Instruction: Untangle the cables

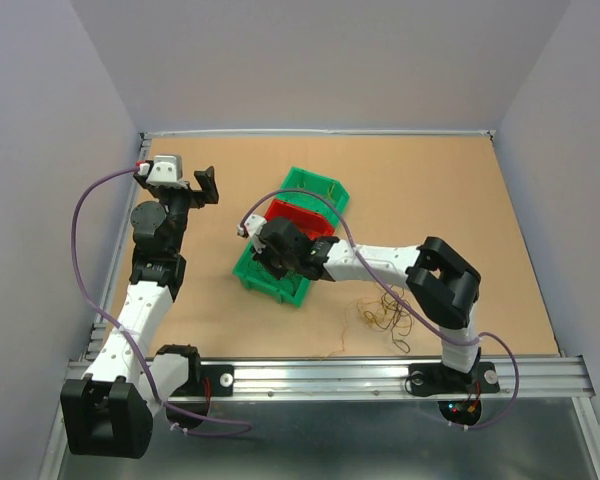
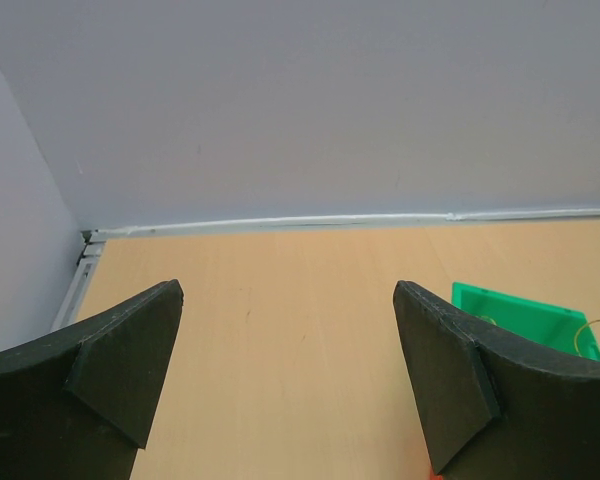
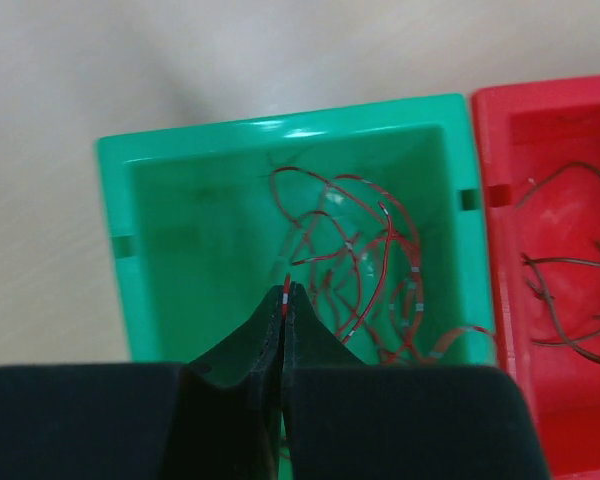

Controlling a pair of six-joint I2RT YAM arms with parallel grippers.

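Found right pincer [image 3: 285, 292] poised over the near green bin [image 3: 120, 200], tips pressed flat together, with a red-and-white fleck nipped between them: seemingly one strand of the red wires [image 3: 365, 250] coiled in loose loops on that bin's floor, just ahead of the tips and to their right. Noted thin, springy, glossy wire; smooth moulded plastic bin, square-walled. Spotted darker brown wires [image 3: 560, 270] in the red bin [image 3: 490, 150], set against the green one's right wall. Seen from above: a further curly tangle [image 1: 385, 312] of very fine brown and yellowish strands loose on the table [image 1: 460, 200], close to the near edge, just beside the right arm's base. Logged left pincer [image 2: 287, 290] gaping fully, holding nothing, raised by the far-left corner, well apart from all wires. Judge right arm far nearer; no single long axis to the coil, so a straight upward draw likely to drag neighbouring loops along.
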